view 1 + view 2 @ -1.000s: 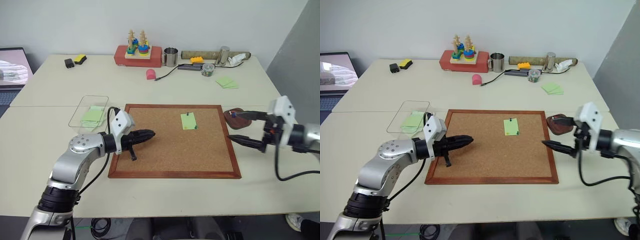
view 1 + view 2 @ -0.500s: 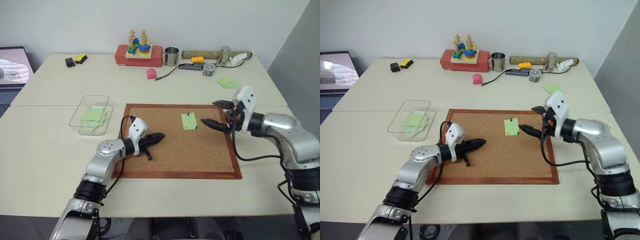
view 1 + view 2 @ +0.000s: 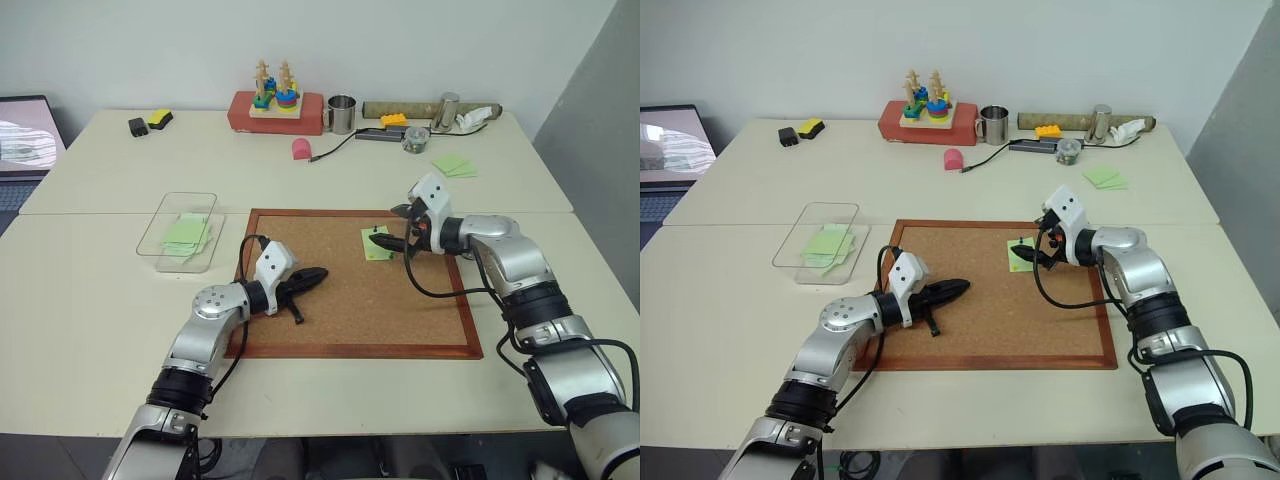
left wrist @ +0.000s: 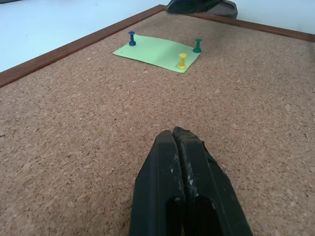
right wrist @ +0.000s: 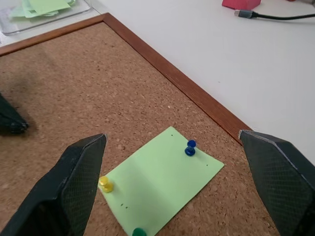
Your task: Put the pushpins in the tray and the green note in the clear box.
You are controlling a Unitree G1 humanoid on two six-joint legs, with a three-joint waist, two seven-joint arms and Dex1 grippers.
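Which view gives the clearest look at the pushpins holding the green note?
The right wrist view: it looks down on the green note with the blue, yellow and green pushpins. The left wrist view shows all three from afar, at a low angle. In the eye views they are tiny specks.

The cork board [image 3: 350,290] lies mid-frame on the counter [image 3: 90,300], with the note [image 3: 377,243] pinned on its upper right part by three pushpins [image 5: 190,147]. The clear box [image 3: 180,230] sits just left of the board; a pile of notes [image 3: 455,165] lies toward the upper right.
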